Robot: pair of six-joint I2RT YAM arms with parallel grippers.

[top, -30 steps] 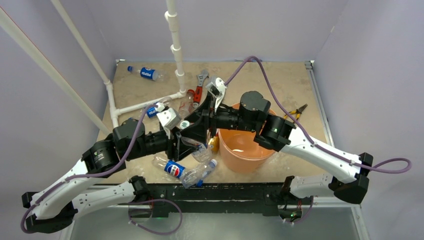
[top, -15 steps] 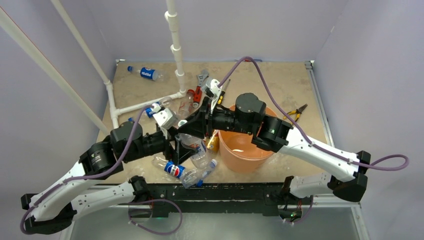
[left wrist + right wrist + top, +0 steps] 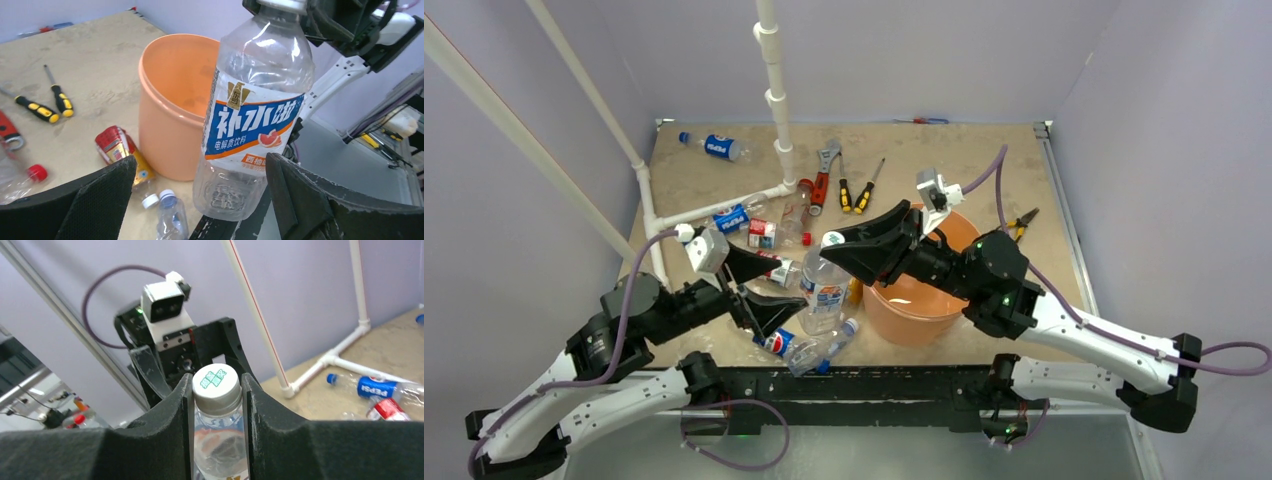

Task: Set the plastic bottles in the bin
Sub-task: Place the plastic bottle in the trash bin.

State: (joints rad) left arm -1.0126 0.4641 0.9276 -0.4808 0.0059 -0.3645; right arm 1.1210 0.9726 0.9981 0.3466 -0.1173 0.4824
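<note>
- Both arms have pulled back from the heap by the pipe frame (image 3: pixel 774 100) since 1 s ago; wrench (image 3: pixel 822 175) & screwdrivers (image 3: pixel 859 190) now uncovered; one bottle has come up w/ the R arm.
- R gripper (image 3: pixel 217 382): fingers clamped on the neck just under the white cap of the held bottle (image 3: pixel 255 115); gripping at the top lets the body hang upright, clear of the clutter below.
- Held bottle: clear, blue-orange label, off the table, just left of the bin (image 3: pixel 894 310); not yet over its rim.
- L gripper (image 3: pixel 784 288): fingers spread wide, both short of the bottle's lower body; no contact seen; prob. placed to steady it, can't tell for sure.
- Next, by my read: move L gripper in to the bottle while R holds it still.
- Left to do: near Pepsi bottle (image 3: pixel 774 340) + others at the bin's foot; far Pepsi bottle (image 3: pixel 717 147) in the far-left corner.
</note>
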